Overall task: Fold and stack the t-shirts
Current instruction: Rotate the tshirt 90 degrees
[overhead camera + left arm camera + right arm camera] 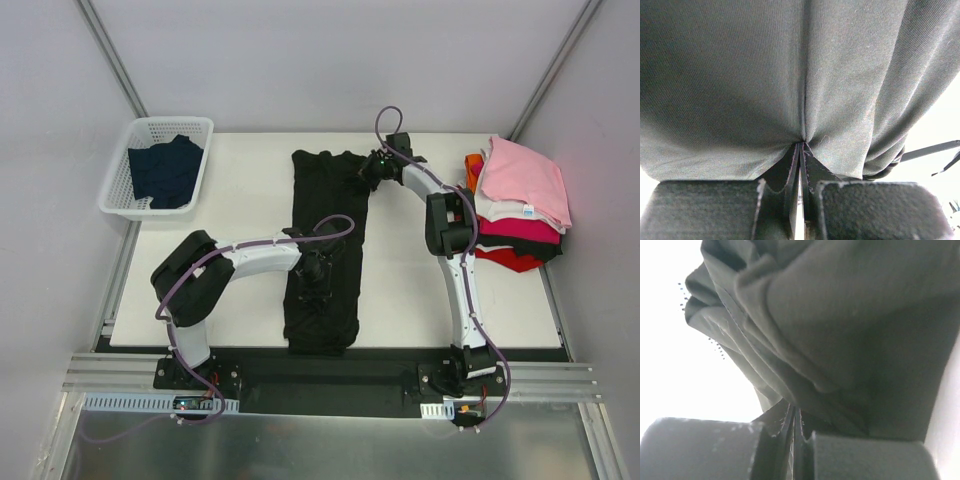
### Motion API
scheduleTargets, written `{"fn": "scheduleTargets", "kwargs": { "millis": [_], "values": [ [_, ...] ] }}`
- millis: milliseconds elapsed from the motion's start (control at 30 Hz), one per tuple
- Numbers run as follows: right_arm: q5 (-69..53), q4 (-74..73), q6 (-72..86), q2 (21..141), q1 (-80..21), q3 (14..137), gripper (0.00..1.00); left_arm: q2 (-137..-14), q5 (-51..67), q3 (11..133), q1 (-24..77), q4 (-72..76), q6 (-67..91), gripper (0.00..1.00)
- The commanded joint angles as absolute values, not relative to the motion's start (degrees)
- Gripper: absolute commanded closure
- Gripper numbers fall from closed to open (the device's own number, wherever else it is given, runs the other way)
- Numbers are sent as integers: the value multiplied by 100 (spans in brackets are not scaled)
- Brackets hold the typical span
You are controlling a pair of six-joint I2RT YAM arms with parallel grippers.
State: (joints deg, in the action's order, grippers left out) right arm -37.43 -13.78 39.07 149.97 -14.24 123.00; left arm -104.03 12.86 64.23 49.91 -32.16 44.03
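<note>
Found black tee (325,200) laid as long strip down mid tabletop (415,290). Saw left hand (312,270) clamped on its near half, right hand (374,167) clamped on far corner. Judged best: let go with both, take a new grip, fold without dragging. Noted folded stack (520,185) right, basket (170,122) far-left, pale walls (300,60).

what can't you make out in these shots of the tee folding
Top view: how many tees the stack holds; the pink t-shirt on top covers the lower ones.
Top view: what lies under the bunched navy cloth in the basket.
Left wrist view: which part of the black t-shirt the left pincer pinches; cloth fills the frame.
Right wrist view: likewise for the right pincer.
</note>
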Motion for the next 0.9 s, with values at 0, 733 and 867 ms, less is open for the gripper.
{"fn": "scheduleTargets", "kwargs": {
  "millis": [0, 733, 867],
  "values": [
    [-3718, -880, 4034, 15056, -1354, 12551, 96, -10362, 1195, 6302, 5054, -3454, 4403, 100],
    [-4315, -606, 3806, 13668, -1081, 11058, 0, -10266, 431, 8505, 4764, -4482, 3604, 1],
    [-4359, -1306, 3071, 12755, -1204, 9951, 1, -10143, 185, 9061, 4413, -4983, 3463, 1]
  ]
}}
